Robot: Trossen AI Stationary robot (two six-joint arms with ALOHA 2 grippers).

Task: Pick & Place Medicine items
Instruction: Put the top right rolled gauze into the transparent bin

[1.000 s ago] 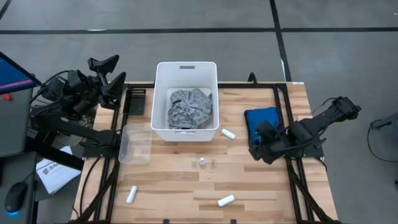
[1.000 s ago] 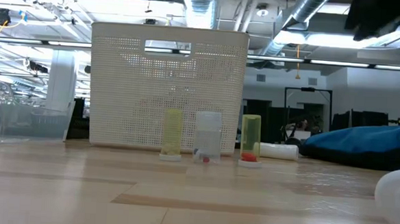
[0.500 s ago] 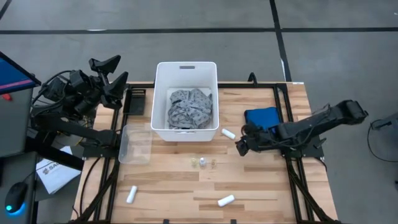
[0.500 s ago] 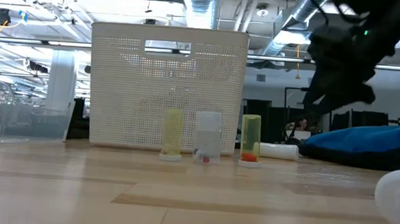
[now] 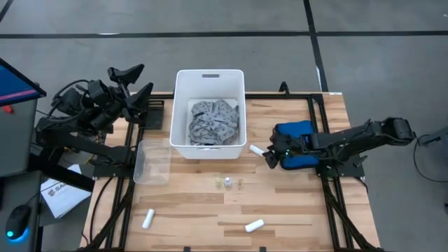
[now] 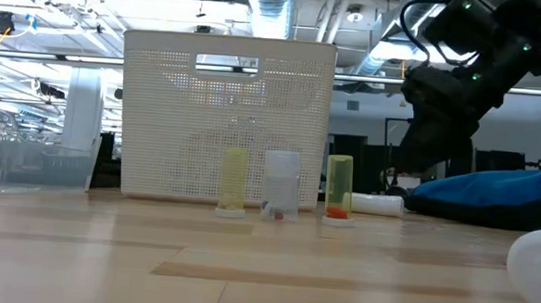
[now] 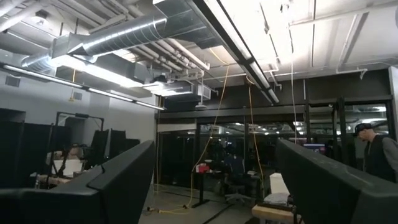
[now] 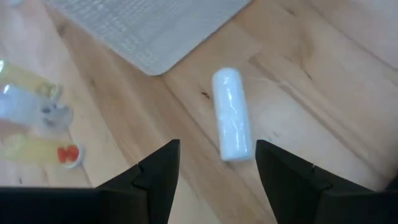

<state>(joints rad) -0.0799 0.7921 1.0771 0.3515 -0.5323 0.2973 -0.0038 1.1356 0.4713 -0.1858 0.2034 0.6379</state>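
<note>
A pale wooden table (image 5: 189, 203) sits on a grey floor, with a white bin (image 5: 209, 113) at its far middle holding a grey patterned cloth (image 5: 214, 122). The right gripper (image 5: 270, 155) hangs low over the table just in front of the blue padded pouch (image 5: 295, 132), its two dark fingers (image 8: 158, 174) half open with nothing between them — in the right wrist view a white tube (image 8: 232, 114) lies on the wood just ahead of the gap, near the bin's corner. From above, that tube (image 5: 257, 150) rests between the bin and the right gripper, close to both but not gripped. Three tiny vials (image 5: 228, 183) stand together in the middle of the table, in front of the bin; the low view shows them as small upright containers (image 6: 282, 185), some yellowish. Two more white tubes lie nearer the front edge, one at the left (image 5: 148, 219) and one toward the middle right (image 5: 254, 225), well apart. A clear plastic tub (image 5: 152, 161) sits beside the bin's left wall. The left gripper (image 5: 134, 84) waits raised off the table's far left corner, its fingers parted and empty — its wrist view looks out into the room.
</note>
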